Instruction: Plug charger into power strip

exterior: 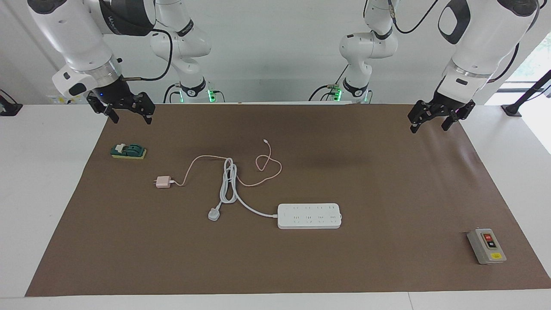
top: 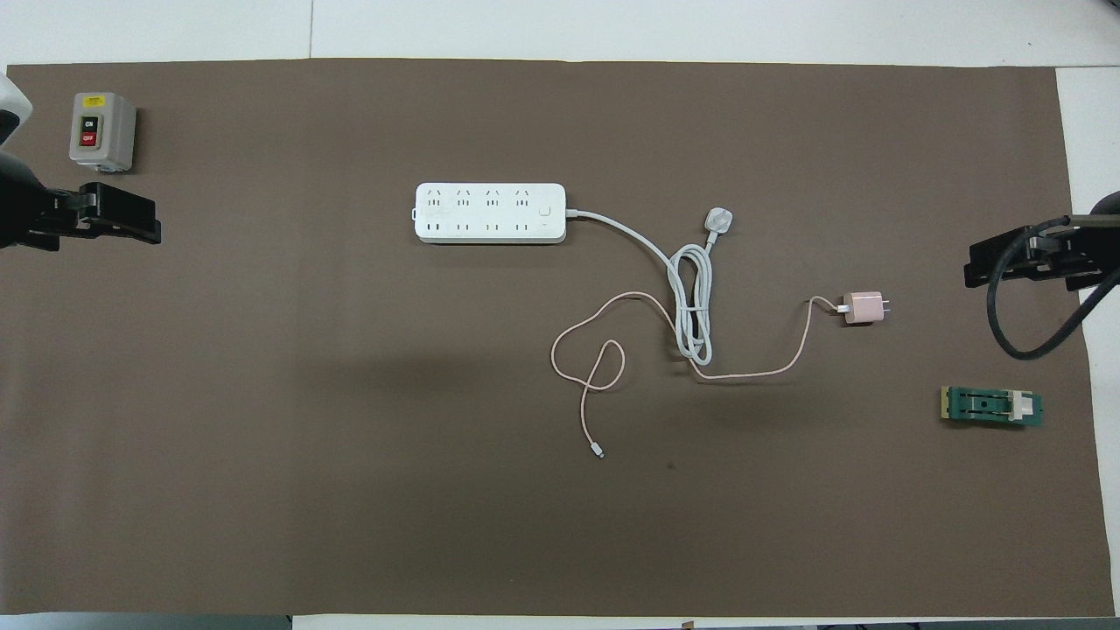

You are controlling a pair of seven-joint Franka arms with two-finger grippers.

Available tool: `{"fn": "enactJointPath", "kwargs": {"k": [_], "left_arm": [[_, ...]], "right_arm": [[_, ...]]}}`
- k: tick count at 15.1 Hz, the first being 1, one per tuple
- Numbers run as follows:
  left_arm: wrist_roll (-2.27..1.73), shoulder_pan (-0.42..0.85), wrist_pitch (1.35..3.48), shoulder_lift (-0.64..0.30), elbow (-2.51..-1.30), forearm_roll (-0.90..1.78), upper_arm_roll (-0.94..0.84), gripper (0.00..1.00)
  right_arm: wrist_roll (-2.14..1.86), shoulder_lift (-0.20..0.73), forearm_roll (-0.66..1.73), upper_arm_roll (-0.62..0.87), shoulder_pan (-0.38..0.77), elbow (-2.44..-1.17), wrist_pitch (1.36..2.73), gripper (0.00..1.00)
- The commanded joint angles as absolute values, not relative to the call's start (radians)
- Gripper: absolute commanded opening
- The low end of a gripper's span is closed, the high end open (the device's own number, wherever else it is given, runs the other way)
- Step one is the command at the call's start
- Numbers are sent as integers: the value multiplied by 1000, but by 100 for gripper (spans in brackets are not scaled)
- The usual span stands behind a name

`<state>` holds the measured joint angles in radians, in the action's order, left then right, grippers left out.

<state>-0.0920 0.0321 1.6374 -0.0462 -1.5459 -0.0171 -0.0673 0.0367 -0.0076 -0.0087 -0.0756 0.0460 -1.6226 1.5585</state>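
Note:
The charger, a small pale-pink cube, lies on the brown mat toward the right arm's end, its prongs pointing away from the power strip. Its thin pink cable loops toward the middle of the mat and ends in a white tip. The power strip lies flat, farther from the robots than the charger. Its thick white cord is coiled beside the round plug. My right gripper hangs open over one end of the mat. My left gripper hangs open over the other end.
A grey box with red and black buttons stands at the left arm's end, farther from the robots than the strip. A green block on a yellow base lies under the right gripper's side. The brown mat covers the white table.

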Motion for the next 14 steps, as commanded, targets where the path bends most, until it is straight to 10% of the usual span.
{"fn": "enactJointPath", "kwargs": {"k": [1,14], "left_arm": [[-91,29,1641,-32,-1557,-14,-64,100],[-91,29,1641,-32,-1557,-14,-64,100]], "right_arm": [[17,2,-29,-68,41,-1601,1534,100],[21,-12,-14,-51,40,-1632,1536,100]]}}
